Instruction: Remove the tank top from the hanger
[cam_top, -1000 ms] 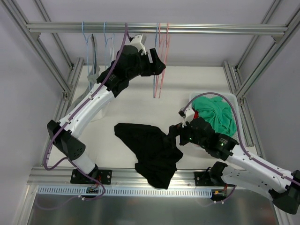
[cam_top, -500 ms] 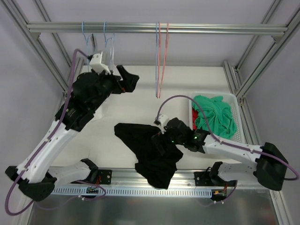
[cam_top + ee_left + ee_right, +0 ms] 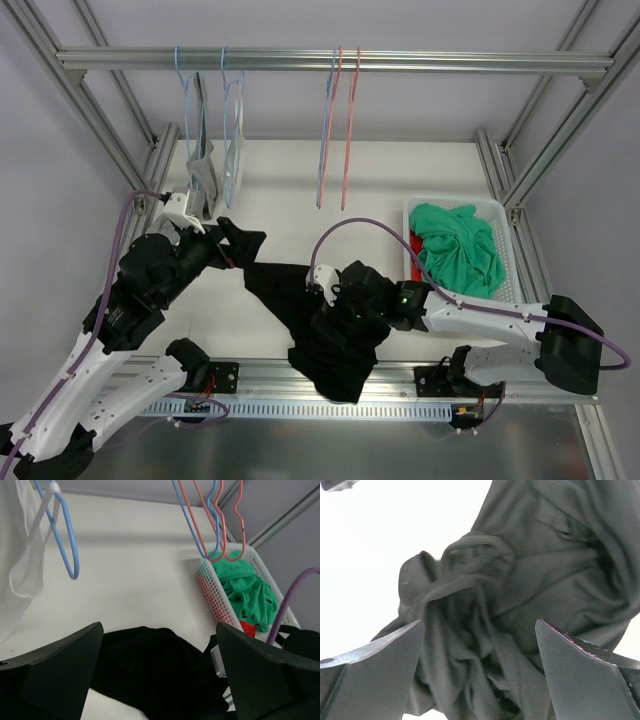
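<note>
A black tank top [image 3: 300, 300] lies crumpled on the white table, off any hanger, its lower end draped over the near edge. It fills the right wrist view [image 3: 520, 580] and shows low in the left wrist view [image 3: 145, 665]. My right gripper [image 3: 328, 318] hovers just above its folds, open [image 3: 480, 675], with nothing between the fingers. My left gripper [image 3: 243, 243] stands open [image 3: 160, 680] high above the table, holding nothing. Three empty hangers, one blue [image 3: 324, 130] and two pink [image 3: 350, 130], hang from the rail.
Two blue hangers [image 3: 232, 120] at the rail's left carry a pale garment [image 3: 203, 155], seen too in the left wrist view [image 3: 20, 555]. A white perforated basket [image 3: 412, 215] at the right holds green cloth [image 3: 460, 250] and something red. Frame posts flank the table.
My left arm has swung from the rail down to the near left, its jaws opening and empty. My right arm moved left over the black tank top. The middle hangers sway.
</note>
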### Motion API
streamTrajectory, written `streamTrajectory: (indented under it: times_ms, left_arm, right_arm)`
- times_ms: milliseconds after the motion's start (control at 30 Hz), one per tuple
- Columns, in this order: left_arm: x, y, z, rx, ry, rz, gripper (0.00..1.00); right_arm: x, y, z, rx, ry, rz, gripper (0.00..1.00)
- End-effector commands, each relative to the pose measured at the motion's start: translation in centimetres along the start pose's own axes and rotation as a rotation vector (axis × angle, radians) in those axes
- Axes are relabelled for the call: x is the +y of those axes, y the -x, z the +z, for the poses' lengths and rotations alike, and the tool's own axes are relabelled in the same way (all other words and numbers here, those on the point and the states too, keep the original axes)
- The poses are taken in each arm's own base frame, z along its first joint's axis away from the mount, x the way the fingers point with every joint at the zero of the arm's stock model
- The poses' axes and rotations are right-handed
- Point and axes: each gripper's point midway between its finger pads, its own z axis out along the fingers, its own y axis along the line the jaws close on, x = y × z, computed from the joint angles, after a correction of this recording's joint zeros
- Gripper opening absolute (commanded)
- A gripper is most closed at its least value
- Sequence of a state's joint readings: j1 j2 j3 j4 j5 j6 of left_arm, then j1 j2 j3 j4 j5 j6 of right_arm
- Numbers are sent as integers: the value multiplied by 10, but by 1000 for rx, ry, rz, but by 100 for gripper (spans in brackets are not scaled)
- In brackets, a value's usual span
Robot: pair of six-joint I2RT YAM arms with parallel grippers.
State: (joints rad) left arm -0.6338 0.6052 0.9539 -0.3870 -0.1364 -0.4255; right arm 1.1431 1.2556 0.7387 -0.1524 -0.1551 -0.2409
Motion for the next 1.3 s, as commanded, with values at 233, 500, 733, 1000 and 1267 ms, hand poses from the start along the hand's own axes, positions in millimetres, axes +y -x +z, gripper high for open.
streamTrajectory:
  times_ms: [233,500,733,1000,1267]
  left_arm:
    - [14,-36,-22,106,-5,72,99]
    - [21,-50,-21,147,6,102,99]
    - [19,-55,-21,166,-15,119,99]
    - [15,-55,-26,158,-48,123,99]
    - [17,-43,-38,117,-40,145,99]
  right_arm:
    - [0,-31,0,81,-115,-257,100]
    - [-63,1,-4,-35,-537,-345,100]
    - [-63,-4,26,8,-353,-195,99]
    - [-53,-50,66,148,-174,-15,99]
    - [-29,-39,60,103,-71,29,0]
